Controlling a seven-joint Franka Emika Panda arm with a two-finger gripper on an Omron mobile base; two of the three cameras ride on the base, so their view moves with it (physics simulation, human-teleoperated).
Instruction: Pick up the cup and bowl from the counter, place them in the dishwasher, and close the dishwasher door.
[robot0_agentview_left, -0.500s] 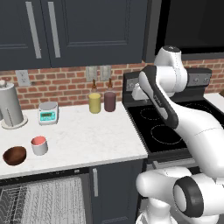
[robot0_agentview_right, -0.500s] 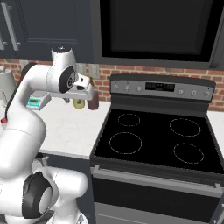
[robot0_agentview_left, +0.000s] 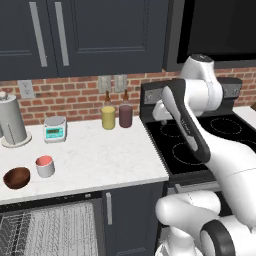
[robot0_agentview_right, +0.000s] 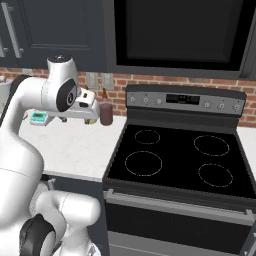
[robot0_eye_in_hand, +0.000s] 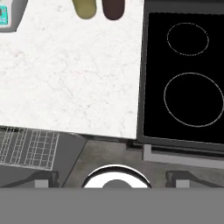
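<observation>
Dark brown bowl (robot0_agentview_left: 16, 177) at counter's (robot0_agentview_left: 100, 160) left front edge. White cup (robot0_agentview_left: 45, 166) with red-pink inside just beside bowl, apart. Open dishwasher (robot0_agentview_left: 47, 227) rack below both. Yellow bottle (robot0_agentview_left: 108, 117), maroon bottle (robot0_agentview_left: 125, 115) against brick wall. Gripper (robot0_agentview_left: 159, 111) raised near stove edge; finger spacing cannot be told.

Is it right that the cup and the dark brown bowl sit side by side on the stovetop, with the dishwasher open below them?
Not quite. The cup and the dark brown bowl do sit side by side, but on the white counter, not the stovetop. The left base view shows this, with the open dishwasher below them.
</observation>
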